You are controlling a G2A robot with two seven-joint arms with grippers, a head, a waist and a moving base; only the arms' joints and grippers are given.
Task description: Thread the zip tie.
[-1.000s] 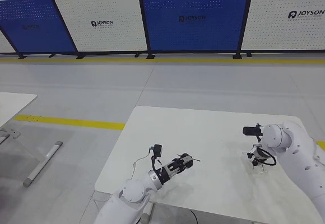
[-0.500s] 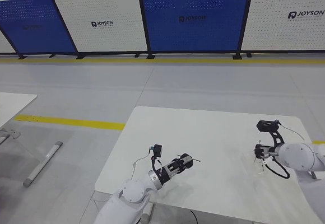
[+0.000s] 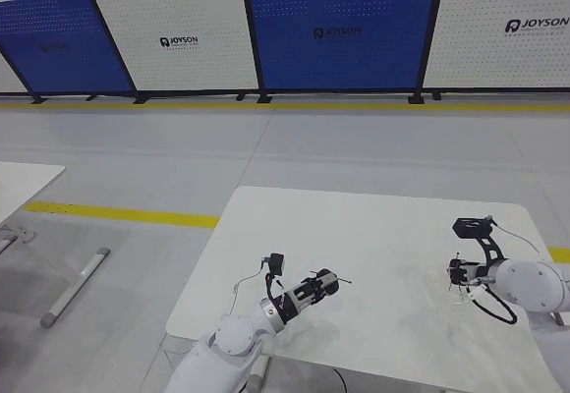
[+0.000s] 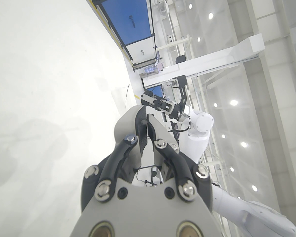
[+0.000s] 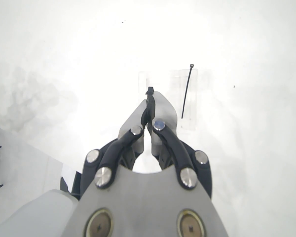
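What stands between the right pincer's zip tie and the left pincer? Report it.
Nothing visible. The right pincer is shut on the zip tie; only bare table lies between it and the left pincer. A second tie lies flat on the table, apart from the held one.

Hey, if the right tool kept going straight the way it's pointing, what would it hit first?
Most likely the clear tray on the table, just past the held zip tie poking out of the right tool. The loose zip tie lies beside that line. Depth is unclear.
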